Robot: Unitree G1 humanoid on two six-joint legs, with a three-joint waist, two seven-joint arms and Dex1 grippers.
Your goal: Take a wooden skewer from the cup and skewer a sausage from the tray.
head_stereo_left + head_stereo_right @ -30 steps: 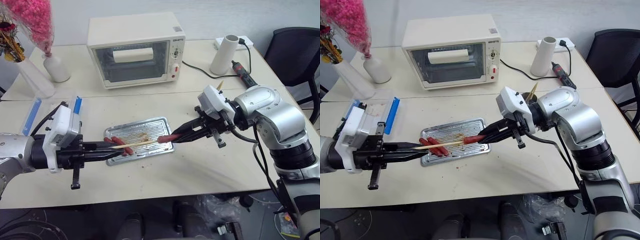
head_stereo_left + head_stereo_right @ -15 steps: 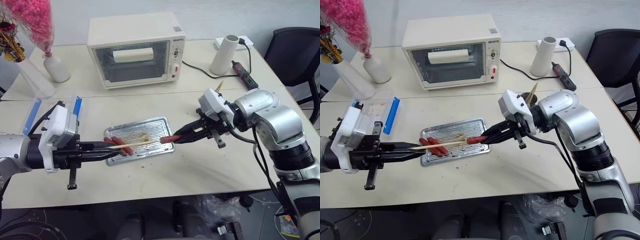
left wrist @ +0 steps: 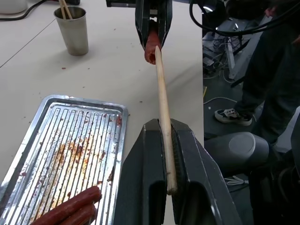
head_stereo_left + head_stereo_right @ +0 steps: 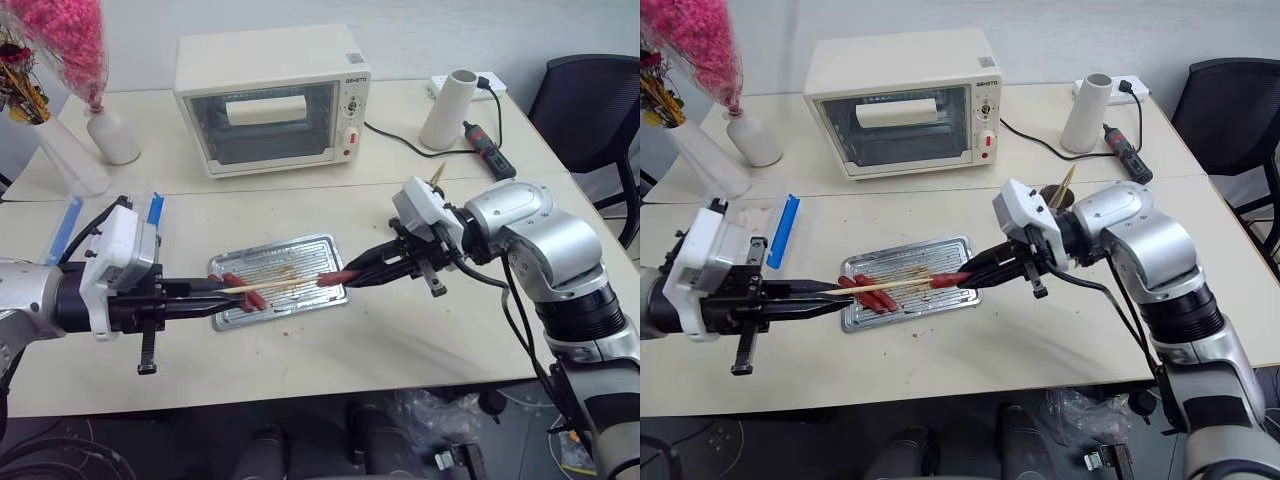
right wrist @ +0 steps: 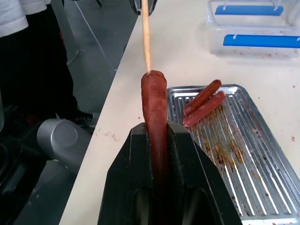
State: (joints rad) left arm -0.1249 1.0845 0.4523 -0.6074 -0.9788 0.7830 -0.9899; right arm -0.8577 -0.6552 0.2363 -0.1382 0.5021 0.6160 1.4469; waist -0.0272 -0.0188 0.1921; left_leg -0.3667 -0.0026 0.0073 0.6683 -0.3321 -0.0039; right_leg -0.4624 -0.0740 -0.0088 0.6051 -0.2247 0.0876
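while the wooden skewer (image 3: pixel 162 101) is clamped between the left fingers (image 3: pixel 161 154) by its blunt end, its tip is met by the end of the sausage (image 5: pixel 154 110), which is clamped lengthwise in the right fingers (image 5: pixel 158 140) – both are held above the counter (image 4: pixel 400 330), over the right edge of the tray (image 4: pixel 300 250). the two are lined up end to end, it is judged, so that the stick can be driven along the sausage's length rather than across it; whether the tip has yet gone in cannot be told. each piece is gripped well back from the meeting point, leaving free length for the push. two more sausages (image 4: pixel 240 290) are left at the tray's left end, and the cup (image 3: pixel 72 29), with further skewers in it, is seen on the counter beyond the right arm, out of the way. small dark lettering is carried on the front of the toaster oven (image 4: pixel 270 95) above its knobs, but it cannot be read – no other writing is made out.
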